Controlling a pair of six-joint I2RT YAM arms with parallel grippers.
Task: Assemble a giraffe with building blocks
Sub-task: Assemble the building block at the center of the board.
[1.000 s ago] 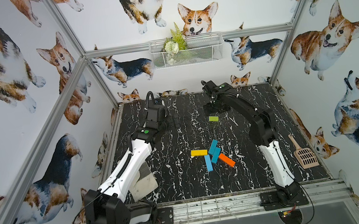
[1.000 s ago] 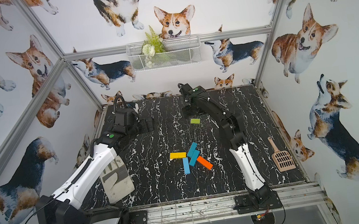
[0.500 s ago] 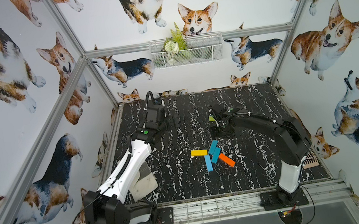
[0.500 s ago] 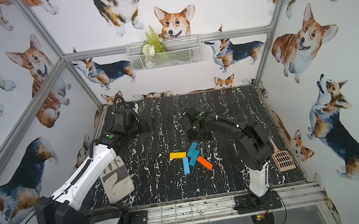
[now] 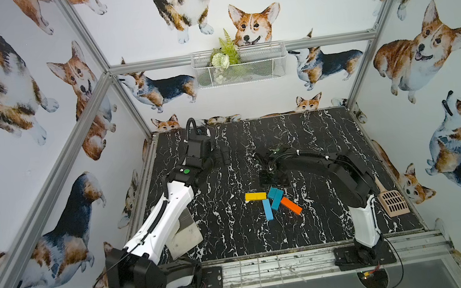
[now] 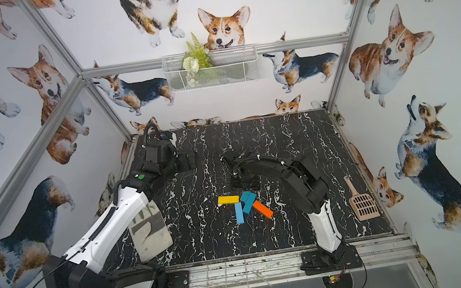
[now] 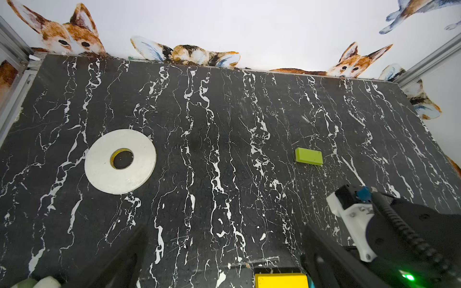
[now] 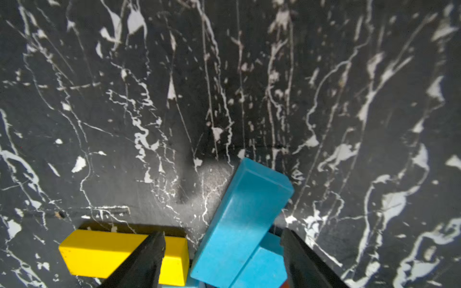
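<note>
Top views: building blocks (image 5: 272, 202) bunched on the tabletop (image 5: 235, 240), right at the right pincer (image 5: 271, 179). Giraffe not formed yet.
Right wrist: jaws apart, straddling a teal block (image 8: 239, 219); yellow block (image 8: 99, 251) just outside one jaw. Looks rigid, light, likely slick, so pinch its long sides mid-length.
Left wrist: left pincer (image 7: 224, 227) wide open and empty, green block (image 7: 308, 156) well ahead of it.
</note>
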